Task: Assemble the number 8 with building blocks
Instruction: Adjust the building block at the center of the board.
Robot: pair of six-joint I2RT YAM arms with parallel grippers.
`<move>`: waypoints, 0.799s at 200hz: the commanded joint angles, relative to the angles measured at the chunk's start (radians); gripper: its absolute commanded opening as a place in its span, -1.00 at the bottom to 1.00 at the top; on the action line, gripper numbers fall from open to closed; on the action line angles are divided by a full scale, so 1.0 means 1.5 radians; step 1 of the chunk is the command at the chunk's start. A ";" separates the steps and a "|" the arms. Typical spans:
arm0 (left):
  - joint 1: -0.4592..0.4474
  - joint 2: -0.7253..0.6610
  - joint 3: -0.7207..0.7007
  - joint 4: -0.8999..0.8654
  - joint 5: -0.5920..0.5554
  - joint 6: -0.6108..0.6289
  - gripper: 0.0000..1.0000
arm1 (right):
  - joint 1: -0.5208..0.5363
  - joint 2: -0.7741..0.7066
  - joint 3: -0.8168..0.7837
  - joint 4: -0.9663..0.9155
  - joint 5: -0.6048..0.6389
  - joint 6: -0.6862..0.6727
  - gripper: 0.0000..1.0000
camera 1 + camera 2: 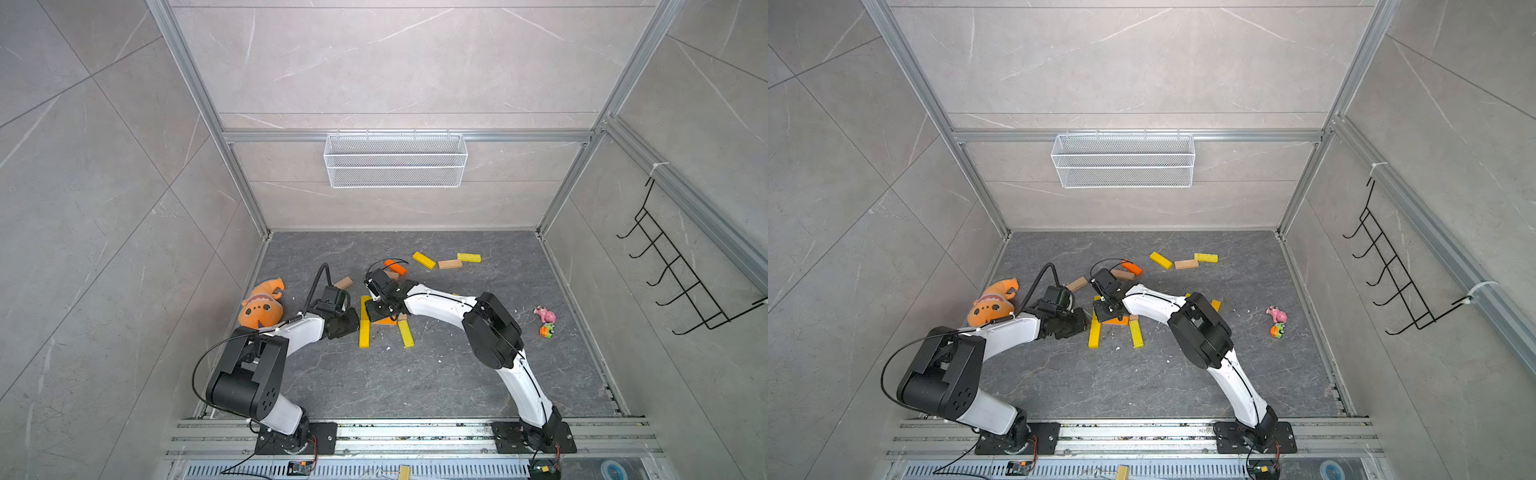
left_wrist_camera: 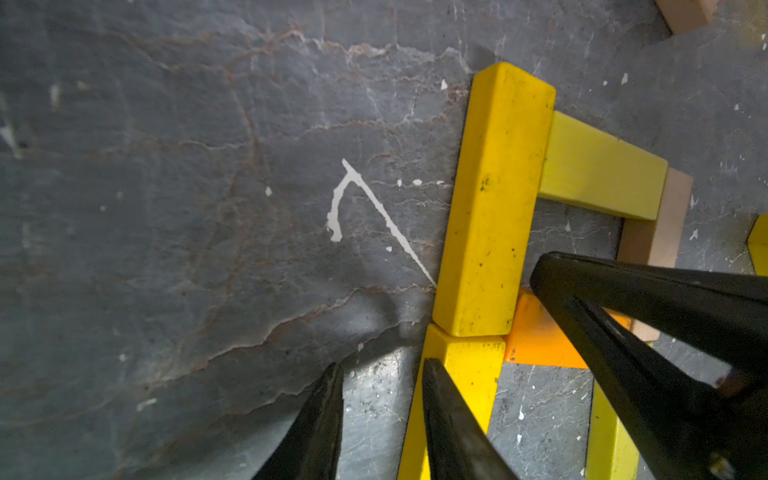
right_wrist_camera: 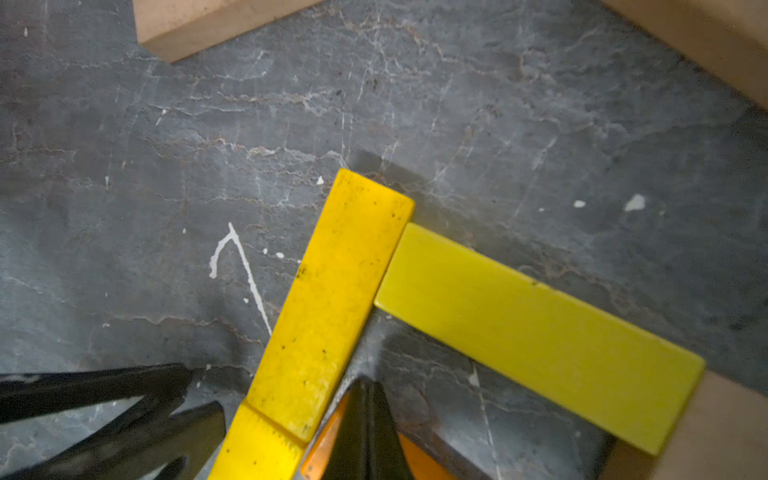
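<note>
Grey marbled tabletop [image 1: 415,374], boxed in by pale tiled walls. A wire basket [image 1: 395,160] hangs on the back wall and a black hook rack [image 1: 673,266] on the side wall.

Top views: the building blocks [image 1: 384,324] lie in two lots. A half-built figure sits mid-table, with a yellow left column [image 1: 364,332], an orange crossbar [image 1: 384,321] and a yellow lower-right bar [image 1: 406,333]. Spares are scattered toward the back wall, among them a spare tan bar [image 1: 450,264]. An orange plush toy [image 1: 262,305] and a pink toy [image 1: 545,314] lie off to either side, apart from the work. Both arms lean in: the left gripper [image 1: 1081,322] is at the column's outer side and the right gripper [image 1: 1106,309] is over the crossbar.

Left wrist view: the left gripper's fingers [image 2: 449,415] stand a little apart with bare table between them and nothing held. One finger overlaps the outer edge of the lower yellow bar [image 2: 478,365]. The upper yellow bar [image 2: 494,199] butts onto it end to end. A lime top bar [image 2: 598,166] meets the upper bar square, and a tan side bar [image 2: 673,216] closes the far side. The right gripper's tip leans on the upper bar's inner face.

Right wrist view: the right gripper's fingers are pressed together and empty, with the tip in the inner corner above the orange crossbar. The corner where the upper bar meets the top bar looks tight.

Likely reason: one arm braces from outside while the other nudges from inside, trueing the column seam. The upper loop looks nearly closed, and the lower loop seems to lack its bottom bar.
</note>
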 commanded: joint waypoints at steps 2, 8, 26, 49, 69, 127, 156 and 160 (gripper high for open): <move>0.002 -0.004 0.004 -0.042 -0.009 -0.005 -0.27 | 0.001 -0.009 -0.013 0.002 -0.009 -0.010 -1.00; 0.002 -0.006 0.005 -0.043 -0.009 -0.004 -0.28 | 0.002 -0.010 -0.014 0.002 -0.007 -0.010 -1.00; 0.002 -0.007 0.005 -0.045 -0.010 -0.004 -0.27 | 0.001 -0.016 -0.019 0.005 -0.008 -0.010 -1.00; 0.002 -0.006 0.005 -0.045 -0.009 -0.004 -0.28 | 0.003 -0.018 -0.020 0.004 -0.010 -0.011 -1.00; 0.002 -0.005 0.005 -0.043 -0.007 -0.004 -0.28 | 0.002 -0.021 -0.022 0.005 -0.008 -0.010 -1.00; 0.002 0.002 -0.004 -0.032 0.003 -0.010 -0.28 | 0.002 -0.041 -0.019 0.009 0.009 -0.012 -1.00; 0.003 0.002 -0.010 -0.024 0.009 -0.017 -0.27 | 0.003 -0.072 -0.041 0.015 0.024 -0.014 -1.00; 0.002 0.002 -0.010 -0.024 0.009 -0.017 -0.28 | 0.002 -0.078 -0.048 0.017 0.028 -0.013 -1.00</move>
